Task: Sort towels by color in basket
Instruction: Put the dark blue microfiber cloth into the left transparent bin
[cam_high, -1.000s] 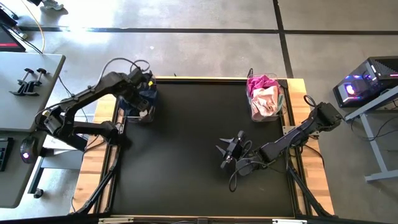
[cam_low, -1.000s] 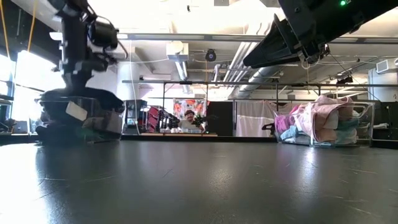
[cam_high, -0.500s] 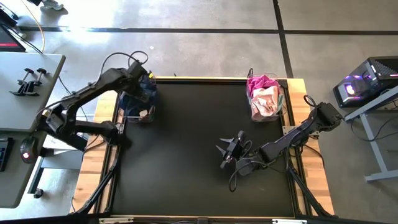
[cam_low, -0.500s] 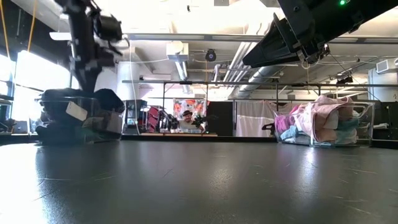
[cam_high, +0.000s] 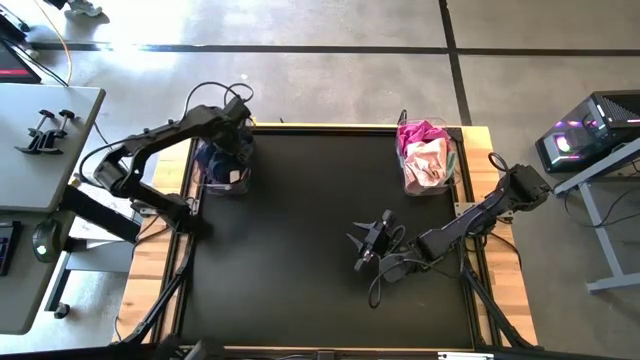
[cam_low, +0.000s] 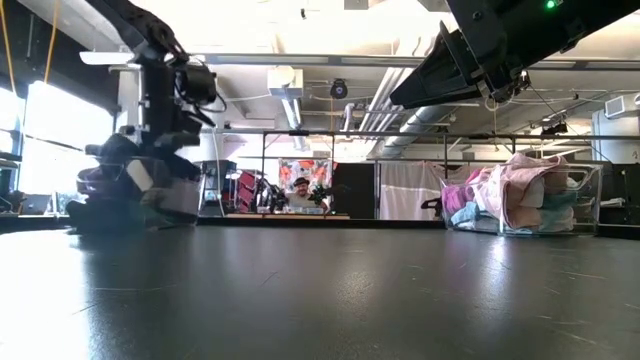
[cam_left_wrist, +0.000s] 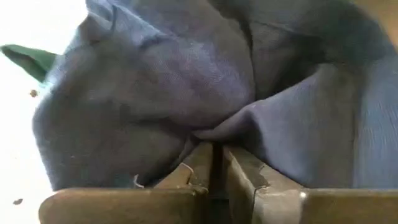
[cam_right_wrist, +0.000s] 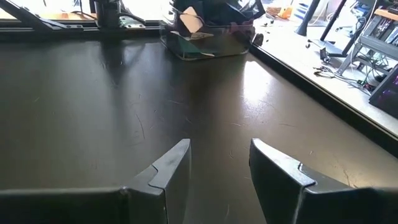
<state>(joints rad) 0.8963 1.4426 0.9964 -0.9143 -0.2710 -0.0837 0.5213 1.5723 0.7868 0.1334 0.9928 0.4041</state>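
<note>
**Two baskets on desk, left gripper pinching navy towel**

Left gripper is down in the left basket at the desk's far left corner, fingers pressed together on a fold of the navy towel. A green towel edge shows beside it. Right gripper rests low over mid-desk, fingers spread, holding nothing. Right basket holds pink and magenta towels.
</note>
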